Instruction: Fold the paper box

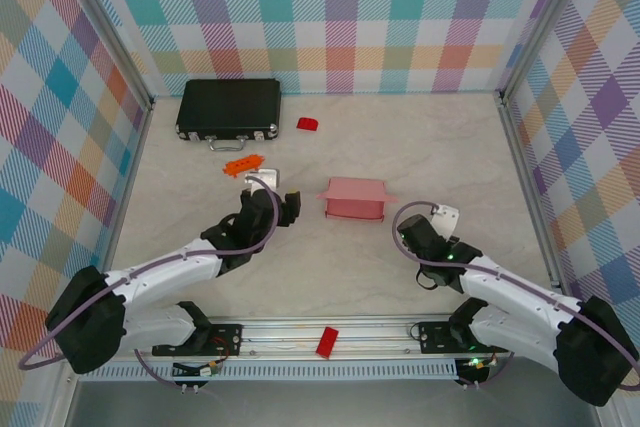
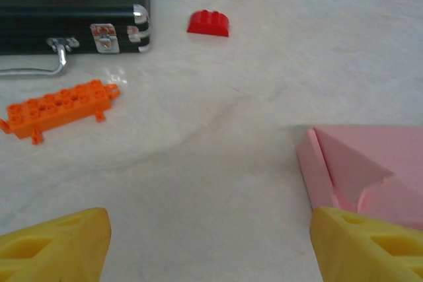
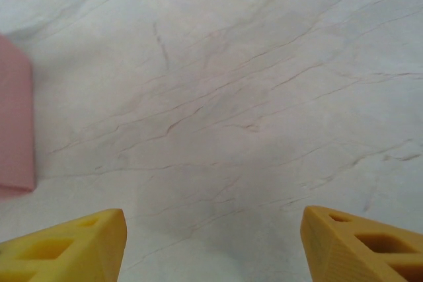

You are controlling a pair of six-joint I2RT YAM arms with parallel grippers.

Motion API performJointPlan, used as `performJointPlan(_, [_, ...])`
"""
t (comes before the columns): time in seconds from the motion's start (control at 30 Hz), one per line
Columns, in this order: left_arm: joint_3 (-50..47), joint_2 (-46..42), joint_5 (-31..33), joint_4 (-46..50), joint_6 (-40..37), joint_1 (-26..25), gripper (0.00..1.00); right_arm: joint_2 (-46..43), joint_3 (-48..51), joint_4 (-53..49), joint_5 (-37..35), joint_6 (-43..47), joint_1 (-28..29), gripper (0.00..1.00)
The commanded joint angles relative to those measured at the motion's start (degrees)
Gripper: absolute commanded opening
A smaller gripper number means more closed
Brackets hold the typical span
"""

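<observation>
A small red block lay on the metal rail at the near edge of the desk. Beyond it, two white robot arms reached forward. The left claw was spread wide with nothing between its yellow fingers, hovering just left of the paper box. The right claw was also wide apart and empty, near the box's right side. The light-pink box sat on the desk between them, near the middle, partly folded, with flaps sticking out at its ends. Farther back on the left lay an orange studded brick, then a red rounded brick, and beside it a black case near the checked back wall.
</observation>
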State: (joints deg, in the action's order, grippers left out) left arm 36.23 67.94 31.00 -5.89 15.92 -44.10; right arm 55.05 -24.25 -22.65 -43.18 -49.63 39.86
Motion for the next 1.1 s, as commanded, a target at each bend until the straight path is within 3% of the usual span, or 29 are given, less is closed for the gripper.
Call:
performJointPlan(0.0, [4.4,2.7,3.2,1.9,0.9,0.9,0.80,1.0,-3.7,-3.8,-4.8,-1.4,-2.2,0.71])
performJointPlan(0.1, [8.3,5.8,-1.4,1.3,0.1,2.8,0.80,1.1,-5.1,2.7,0.9,7.3,-7.8,0.71])
performJointPlan(0.17, [11.3,8.0,-4.8,1.7,-0.5,3.9,0.80,1.1,-5.5,8.5,8.5,13.0,-12.5,0.71])
performJointPlan(0.37, [19.2,16.2,-18.8,2.6,-0.6,8.0,0.83,8.4,-13.2,12.2,23.8,21.0,-21.3,0.71])
performJointPlan(0.57, [25.2,23.3,-30.8,5.1,1.6,10.9,0.78,16.8,-21.7,13.3,33.9,25.8,-21.9,0.70])
performJointPlan(0.87, [28.1,29.3,-40.4,6.6,3.2,11.4,0.69,24.1,-26.7,11.9,46.6,27.8,-21.5,0.64])
performJointPlan(1.07, [28.3,31.4,-43.9,9.2,3.6,11.3,0.61,26.3,-24.9,11.2,49.2,28.6,-20.5,0.60])
